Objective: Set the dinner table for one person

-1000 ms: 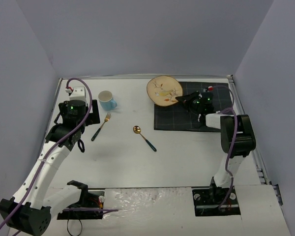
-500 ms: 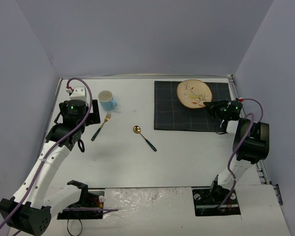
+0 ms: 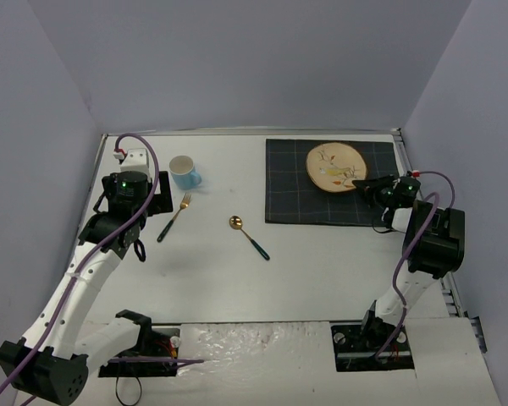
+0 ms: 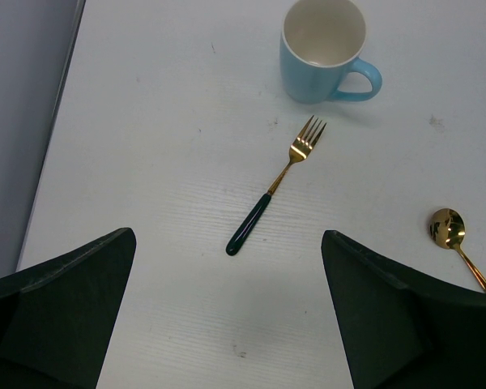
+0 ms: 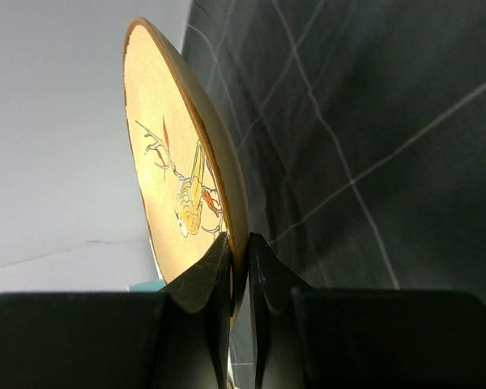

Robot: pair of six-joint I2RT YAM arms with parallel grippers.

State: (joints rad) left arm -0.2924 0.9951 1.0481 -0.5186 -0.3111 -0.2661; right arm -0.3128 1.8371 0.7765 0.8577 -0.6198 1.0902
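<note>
My R gripper (image 3: 361, 183), clamped on plate (image 3: 334, 167) at its 4 o'clock rim, swung it from 10 to 12 o'clock on mat (image 3: 296, 203), so lowering's prob next; L gripper (image 4: 227, 239) wide open

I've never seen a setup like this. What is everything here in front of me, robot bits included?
table: one, white, under everything.
mat: one, dark grey checked, far right part of the table.
plate: one, tan with a painted branch, over the mat, rim pinched by the right tool.
mug: one, light blue, upright, far left.
fork: one, gold with a dark handle, just nearer than the mug.
spoon: one, gold with a dark handle, mid-table.
left tool: one, black, open and holding nothing, above the table near the fork.
right tool: one, black, shut on the plate.
</note>
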